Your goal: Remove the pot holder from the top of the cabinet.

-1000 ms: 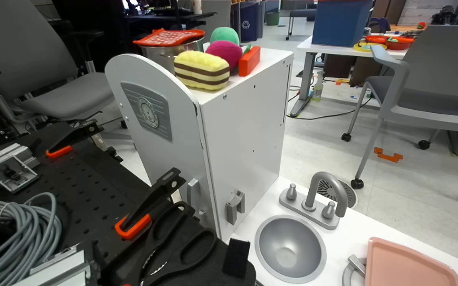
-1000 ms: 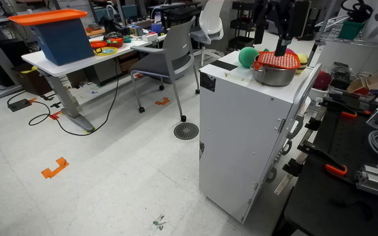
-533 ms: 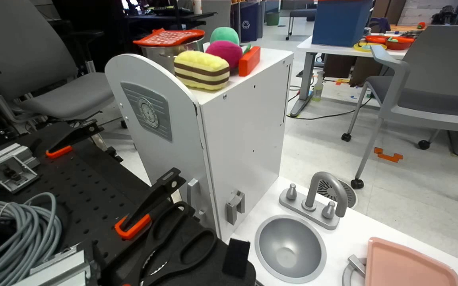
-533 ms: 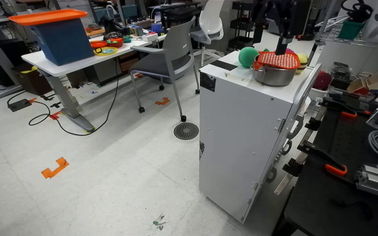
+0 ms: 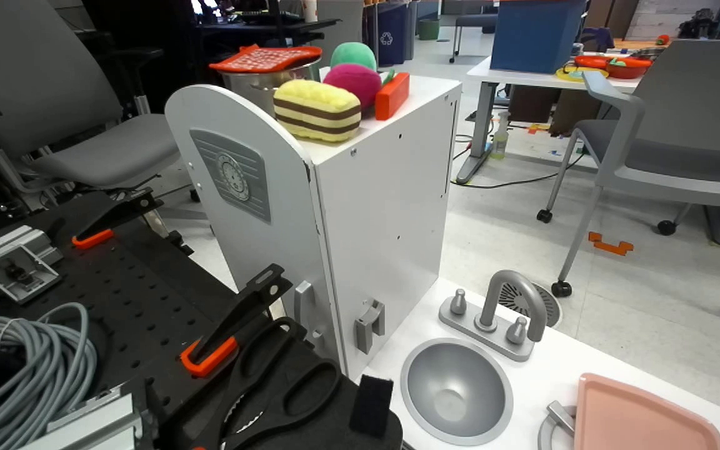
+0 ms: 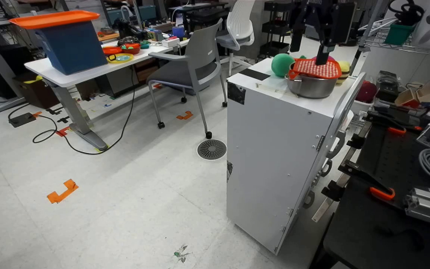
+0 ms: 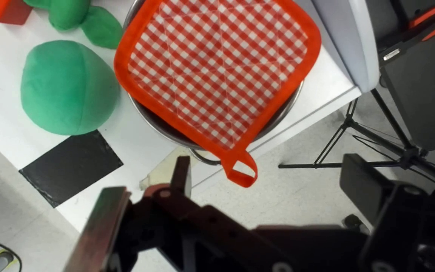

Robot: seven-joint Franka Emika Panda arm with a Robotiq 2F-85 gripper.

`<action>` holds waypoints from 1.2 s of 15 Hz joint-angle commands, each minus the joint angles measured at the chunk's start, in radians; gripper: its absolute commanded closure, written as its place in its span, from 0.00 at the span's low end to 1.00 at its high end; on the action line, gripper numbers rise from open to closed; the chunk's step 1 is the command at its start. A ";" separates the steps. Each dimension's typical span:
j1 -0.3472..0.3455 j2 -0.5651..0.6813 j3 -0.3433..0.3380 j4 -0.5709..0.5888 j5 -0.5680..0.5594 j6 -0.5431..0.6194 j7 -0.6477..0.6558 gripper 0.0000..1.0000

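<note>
The orange-red checked pot holder [image 7: 217, 68] lies flat on a metal pot [image 6: 310, 89] on top of the white cabinet [image 6: 274, 157]. It shows in both exterior views [image 5: 266, 60] [image 6: 318, 69]. In the wrist view its hanging loop sticks out past the pot rim, over the cabinet's edge. My gripper [image 7: 267, 166] is open and empty. In the wrist view the loop lies between the fingers' lines, nearer the left finger [image 7: 181, 173]. In an exterior view the gripper [image 6: 309, 55] hangs in front of the pot holder; I cannot tell the exact height gap.
A green ball [image 7: 68, 88], a pink ball [image 5: 354, 84], a yellow-brown striped block [image 5: 316, 111] and a red-orange block [image 5: 392, 96] stand by the pot. The cabinet's rounded panel [image 7: 361, 45] rises beside it. A black work table [image 6: 379, 209] stands close by.
In an exterior view my gripper has shifted slightly right over the last half second. The pot holder and the other things have not moved.
</note>
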 commanded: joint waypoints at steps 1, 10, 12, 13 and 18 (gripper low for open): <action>-0.013 -0.011 -0.008 -0.014 0.015 0.005 0.000 0.00; 0.012 0.027 0.013 0.026 -0.056 0.004 0.045 0.00; 0.019 0.051 0.020 0.044 -0.060 -0.004 0.047 0.00; 0.021 0.067 0.023 0.055 -0.054 -0.006 0.042 0.00; 0.018 0.127 0.027 0.094 -0.061 -0.006 0.043 0.00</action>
